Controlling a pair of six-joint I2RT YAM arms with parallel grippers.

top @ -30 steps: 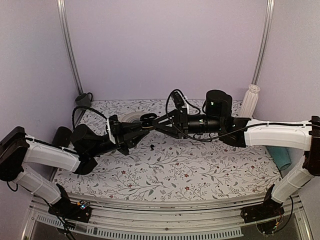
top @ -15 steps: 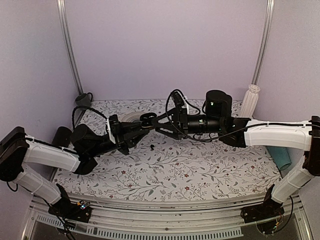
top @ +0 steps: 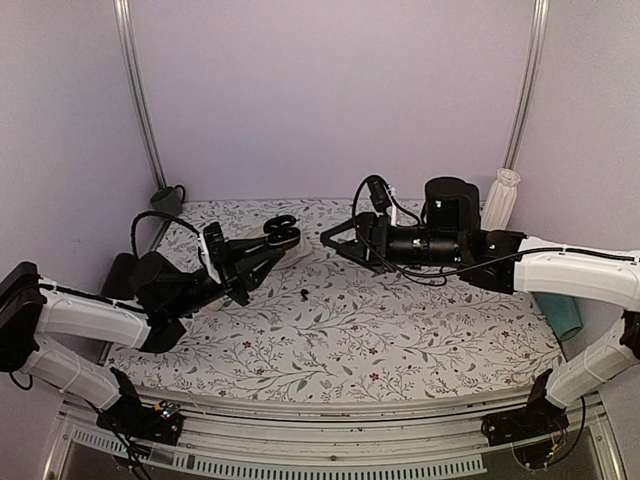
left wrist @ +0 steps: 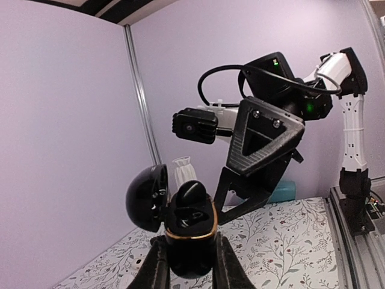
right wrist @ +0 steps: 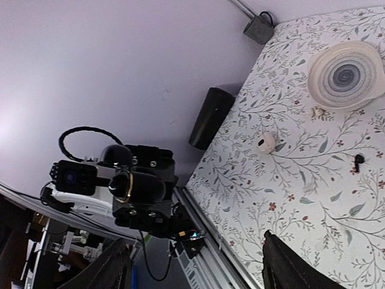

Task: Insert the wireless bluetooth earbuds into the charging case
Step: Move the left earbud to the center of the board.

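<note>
My left gripper (top: pixel 272 241) is shut on the black charging case (top: pixel 282 231) and holds it up above the table's back left. In the left wrist view the case (left wrist: pixel 190 238) stands between the fingers with its lid (left wrist: pixel 147 197) swung open to the left. One black earbud (left wrist: pixel 191 192) sits in the case and sticks up from it. The other earbud (top: pixel 303 294) lies on the flowered table, also in the right wrist view (right wrist: pixel 358 161). My right gripper (top: pixel 335 238) is open and empty, a little right of the case (right wrist: pixel 141 186).
A white plate (right wrist: pixel 349 75) lies at the back of the table, with a small white oval case (right wrist: pixel 266 142) near it. A black cylinder (top: pixel 125 270) lies at the left edge. A white ribbed vase (top: pixel 500 200) and a teal object (top: pixel 565 315) are at the right.
My right gripper has drawn back to the right, away from the case, with jaws open. My left gripper has moved left with the case.
</note>
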